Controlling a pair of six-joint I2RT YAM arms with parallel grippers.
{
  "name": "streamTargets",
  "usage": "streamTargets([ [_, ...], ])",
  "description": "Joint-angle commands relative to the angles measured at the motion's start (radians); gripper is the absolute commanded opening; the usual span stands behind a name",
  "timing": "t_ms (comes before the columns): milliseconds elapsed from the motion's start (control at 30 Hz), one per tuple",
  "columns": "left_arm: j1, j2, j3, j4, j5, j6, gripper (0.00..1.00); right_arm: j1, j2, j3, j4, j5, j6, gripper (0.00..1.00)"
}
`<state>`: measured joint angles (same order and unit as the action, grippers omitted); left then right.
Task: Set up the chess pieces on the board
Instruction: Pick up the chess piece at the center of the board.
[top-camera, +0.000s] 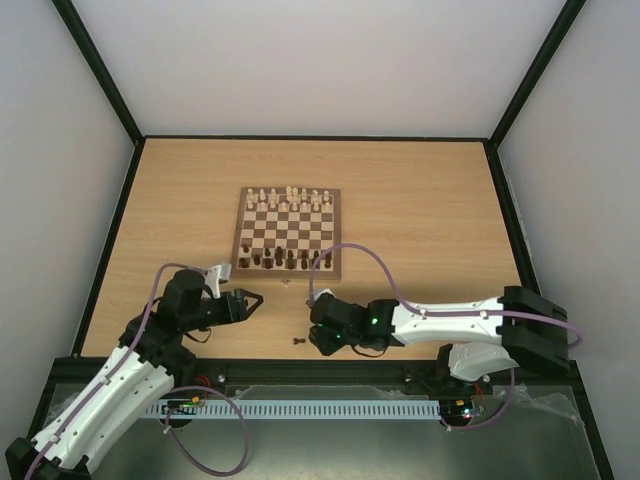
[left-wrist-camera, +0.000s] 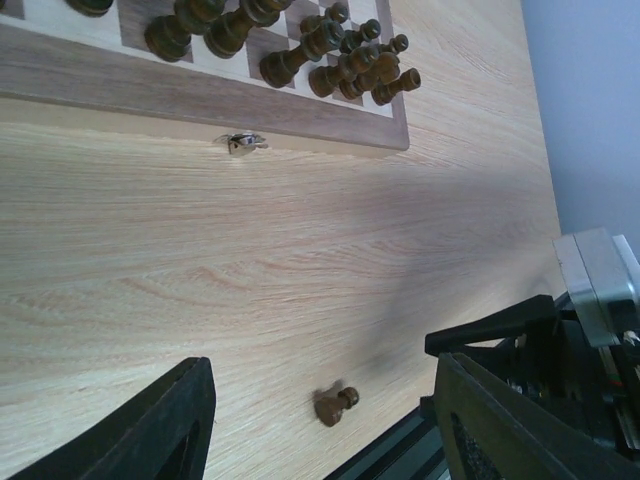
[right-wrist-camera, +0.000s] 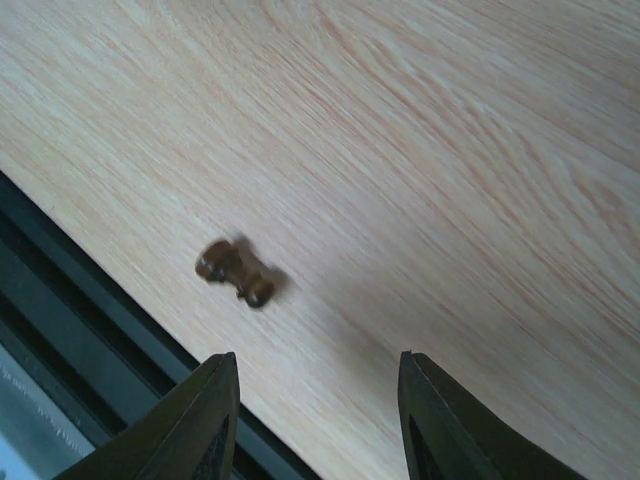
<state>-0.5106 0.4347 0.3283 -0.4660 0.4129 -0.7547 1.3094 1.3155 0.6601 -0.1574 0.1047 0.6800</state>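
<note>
The board lies mid-table, with dark chess pieces standing along its near rows; the left wrist view shows them too. One dark pawn lies on its side on the tabletop near the front edge, between the two arms. My left gripper hangs open and empty left of it, and the pawn shows between its fingers. My right gripper is open just right of the pawn, which lies ahead of its fingertips, untouched.
Cream-white chessmen fill the board's far rows. A small metal clasp sits on the board's near frame. A black rail runs along the table's front edge close to the pawn. The right arm stands near the left gripper.
</note>
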Motion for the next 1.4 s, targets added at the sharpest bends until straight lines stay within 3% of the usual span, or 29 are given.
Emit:
streamTargets([
  [0, -0.003, -0.064, -0.028, -0.055, -0.022, -0.042, 0.64, 0.01, 0.08, 0.053, 0.002, 0.028, -0.039, 0.43],
  [300, -0.003, -0.119, -0.039, -0.076, -0.025, -0.058, 0.63, 0.055, 0.18, 0.081, -0.019, 0.058, -0.078, 0.36],
  [733, -0.003, -0.121, -0.056, -0.049, -0.007, -0.062, 0.61, 0.086, 0.255, 0.084, 0.033, 0.12, -0.163, 0.35],
  [1367, -0.003, -0.123, -0.057, -0.048, -0.007, -0.07, 0.58, 0.096, 0.292, 0.095, 0.083, 0.095, -0.234, 0.32],
])
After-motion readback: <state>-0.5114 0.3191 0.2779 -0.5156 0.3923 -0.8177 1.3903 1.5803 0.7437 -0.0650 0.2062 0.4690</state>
